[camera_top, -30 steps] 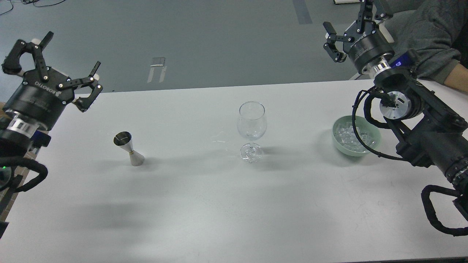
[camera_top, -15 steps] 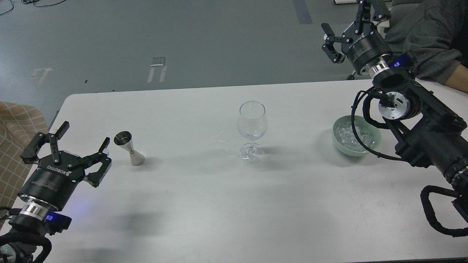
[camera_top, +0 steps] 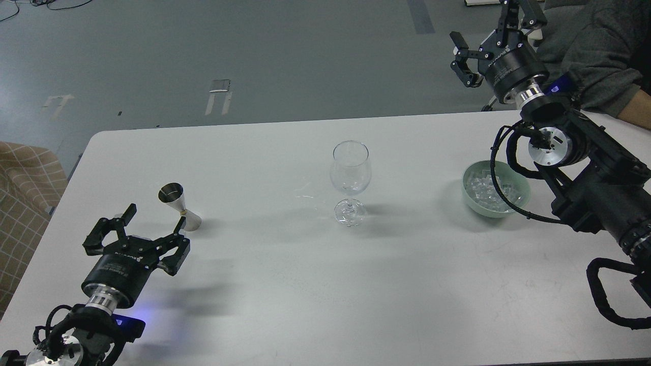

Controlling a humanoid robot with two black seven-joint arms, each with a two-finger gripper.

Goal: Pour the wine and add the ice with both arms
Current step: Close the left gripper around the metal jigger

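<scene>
Currently, status from the head view:

Surface: wide white-grey tabletop surface [camera_top: 285, 295], carrying everything below.

Left tool: black multi-finger tool on the left arm [camera_top: 138, 238], low over the near-left part of the surface, fingers spread wide, holding nothing. One fingertip [camera_top: 180, 223] overlaps the base of the jigger in the view, but is still above the surface and short of the jigger.

Jigger: small double-cone stainless steel jigger [camera_top: 179, 206], upright, just beyond the left tool, well left of the glass.

Glass: clear stemmed wine glass [camera_top: 350, 178], upright mid-surface, between jigger and bowl. No liquid visible inside.

Bowl: pale green round bowl [camera_top: 519, 199], right side of the surface, partly crossed by a looped black cable [camera_top: 501, 195] from the right arm.

Ice: heap of small clear glassy ice cubes [camera_top: 480, 187], all inside the green bowl. None lie in the glass.

Right tool: black multi-finger tool on the right arm [camera_top: 488, 35], raised high past the far edge of the surface, well above and beyond the bowl, fingers splayed apart, empty.

Right arm: black jointed arm with silver wrist ring [camera_top: 595, 188], running in from the right edge, passing just beside the bowl.

Bystander: grey-sleeved human arm [camera_top: 595, 46] at top right, behind the right tool.

Floor: grey floor [camera_top: 254, 56] beyond the surface, with pale tape marks.
</scene>
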